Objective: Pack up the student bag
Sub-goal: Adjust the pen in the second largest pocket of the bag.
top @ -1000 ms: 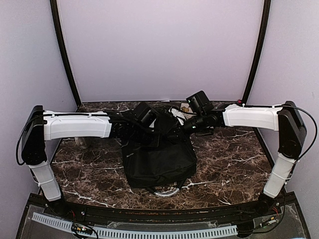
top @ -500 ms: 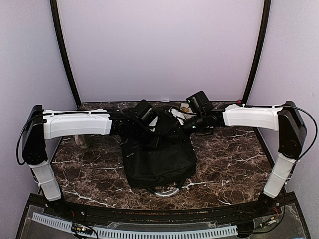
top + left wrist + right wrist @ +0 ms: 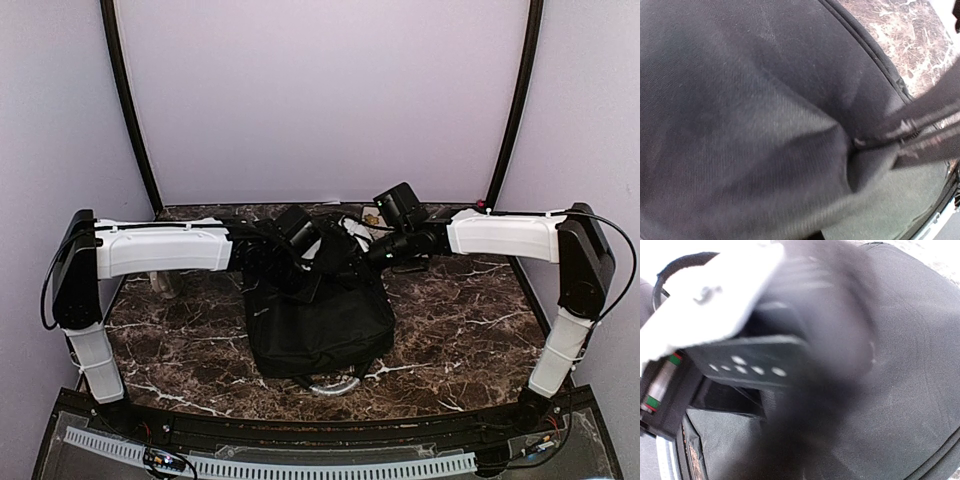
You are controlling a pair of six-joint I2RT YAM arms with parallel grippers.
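Both closed: left end effector (image 3: pixel 862 142) pinches woven student bag (image 3: pixel 320 325), right end effector (image 3: pixel 372 256) touching.

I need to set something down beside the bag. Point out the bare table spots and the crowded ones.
Bare: the brown marble tabletop right of the large black fabric bag, up to the right arm; likewise left of the bag, toward the left arm. Crowded: the far middle, where both arms meet over the bag's top beside small clutter.
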